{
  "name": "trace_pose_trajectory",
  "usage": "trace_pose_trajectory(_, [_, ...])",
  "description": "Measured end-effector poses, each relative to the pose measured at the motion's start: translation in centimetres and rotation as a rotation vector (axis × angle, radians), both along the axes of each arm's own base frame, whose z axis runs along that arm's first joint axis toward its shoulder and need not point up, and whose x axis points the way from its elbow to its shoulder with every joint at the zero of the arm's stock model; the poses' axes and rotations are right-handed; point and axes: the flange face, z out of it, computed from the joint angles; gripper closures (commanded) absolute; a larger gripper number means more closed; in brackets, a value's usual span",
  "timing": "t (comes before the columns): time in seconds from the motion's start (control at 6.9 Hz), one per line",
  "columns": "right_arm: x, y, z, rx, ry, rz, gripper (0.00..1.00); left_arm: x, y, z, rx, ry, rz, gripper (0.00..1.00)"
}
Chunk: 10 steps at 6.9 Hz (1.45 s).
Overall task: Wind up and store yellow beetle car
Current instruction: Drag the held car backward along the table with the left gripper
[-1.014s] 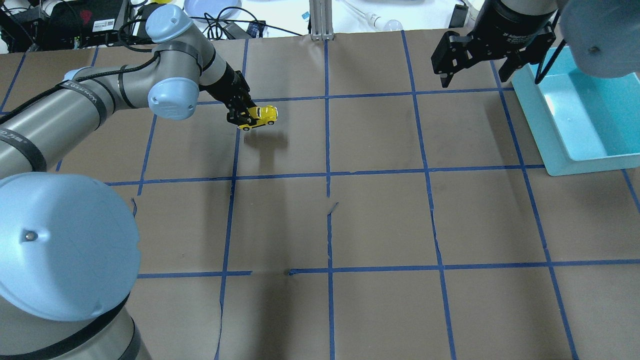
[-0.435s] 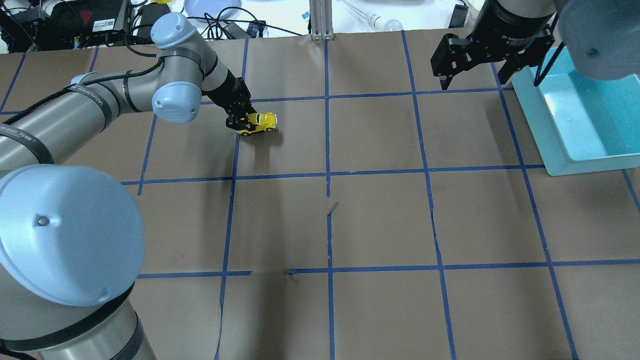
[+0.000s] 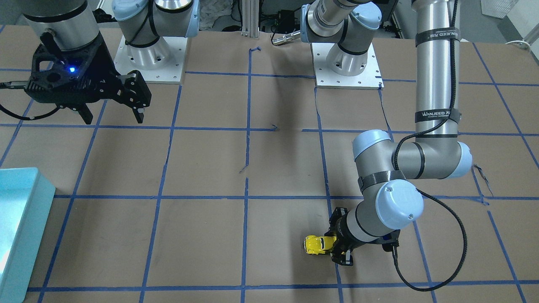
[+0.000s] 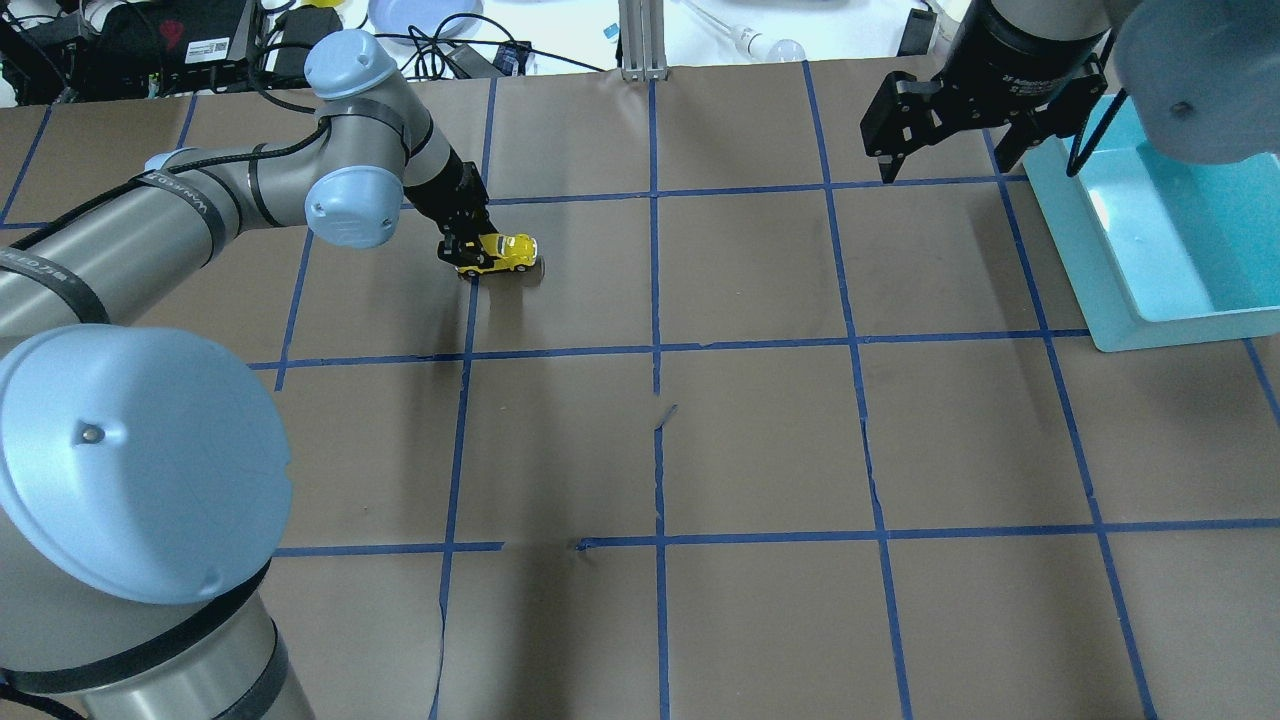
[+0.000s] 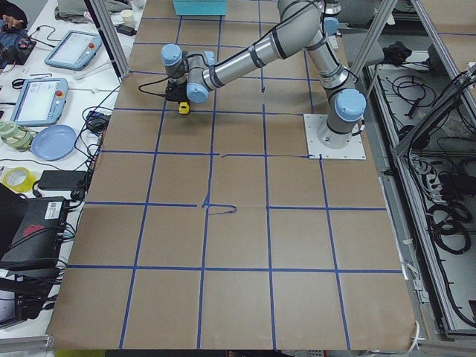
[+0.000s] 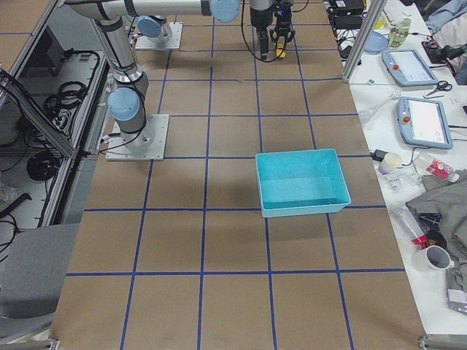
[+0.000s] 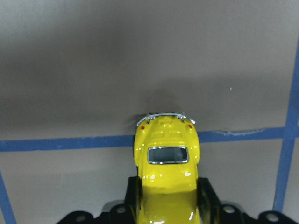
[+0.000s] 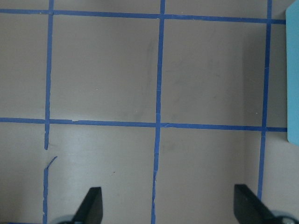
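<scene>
The left end effector is clenched on the yellow beetle car, its fingers pressing both sides of the body. The car sits low at the tabletop, beside a crossing of blue tape lines, with its shadow tight against it. Whether the wheels touch cannot be told. The right end effector hangs released and holds nothing, next to the teal bin, well apart from the car.

Even bright light, soft shadows, glints on yellow beetle car
</scene>
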Motion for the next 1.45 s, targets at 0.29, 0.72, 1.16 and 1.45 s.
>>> trace_pose_trajectory(0.29, [0.0, 0.0, -0.1, 0.001, -0.001, 0.0, 0.0, 2.2, -0.5, 0.1, -0.008, -0.005, -0.004, 1.0])
trace_pose_trajectory(0.72, [0.0, 0.0, -0.1, 0.003, -0.001, -0.001, 0.0, 6.9, -0.7, 0.1, -0.018, -0.011, -0.034, 1.0])
trace_pose_trajectory(1.16, [0.0, 0.0, -0.2, 0.003, -0.001, -0.001, 0.0, 9.8, -0.7, -0.4, -0.011, -0.055, -0.048, 1.0])
trace_pose_trajectory(1.45, [0.0, 0.0, -0.2, 0.003, -0.001, 0.0, 0.0, 12.1, -0.8, -0.5, -0.009, -0.078, -0.052, 1.0])
